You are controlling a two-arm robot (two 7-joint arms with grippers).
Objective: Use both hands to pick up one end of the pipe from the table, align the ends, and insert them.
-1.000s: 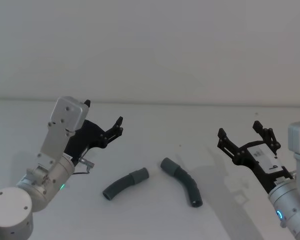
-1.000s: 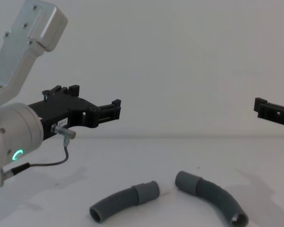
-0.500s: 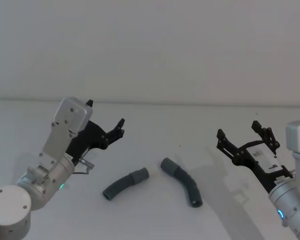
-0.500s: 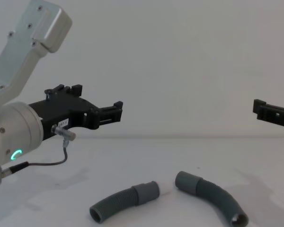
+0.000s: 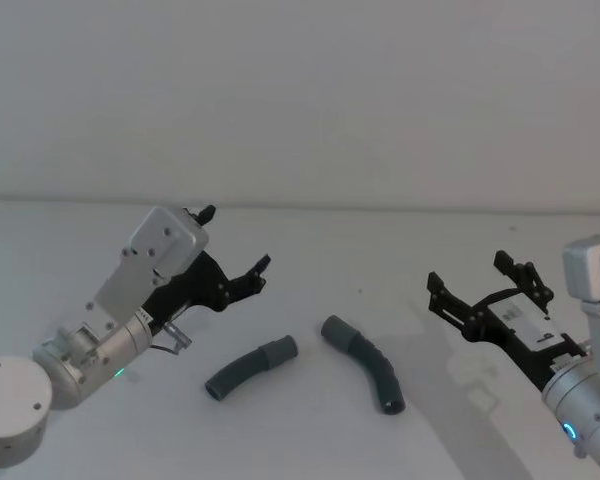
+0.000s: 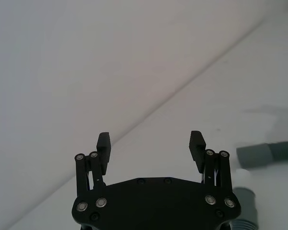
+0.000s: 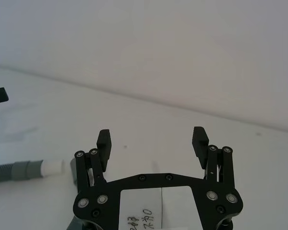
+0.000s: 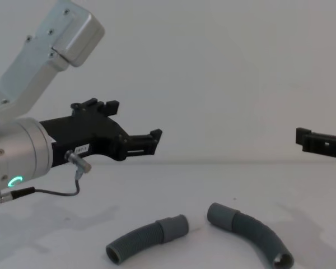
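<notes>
Position of arms: the left gripper (image 5: 236, 237) hangs above the tabletop (image 5: 310, 445) at centre left of the head view and points toward the middle of the frame. Its jaws stand wide open and hold nothing. The left wrist view shows its two fingers (image 6: 103, 143) spread well apart. A green ring (image 8: 14, 181) glows on its silver wrist at the left edge of the chest view.

The right gripper (image 5: 469, 272) hangs at centre right of the head view, also above the tabletop, and points toward the middle. Its jaws are likewise wide open and empty.

Position of work items: both hose pieces lie flat on the tabletop in the lower middle of the head view, between the two grippers and clear of both.
- The left hose piece (image 5: 238, 374) curves from a ribbed open end at its lower left up to the left cuff (image 5: 278, 350) at its upper right.
- The right hose piece (image 5: 372, 370) runs from the right cuff (image 5: 335, 330) at its upper left down to a ribbed open end at its lower right.

The two cuffs face each other, near but apart. The right wrist view shows a whitish tip (image 7: 52, 167) projecting from the left cuff toward the right hose piece, without touching it. A plain pale wall (image 5: 300, 100) fills the upper half of the head view behind the tabletop.
</notes>
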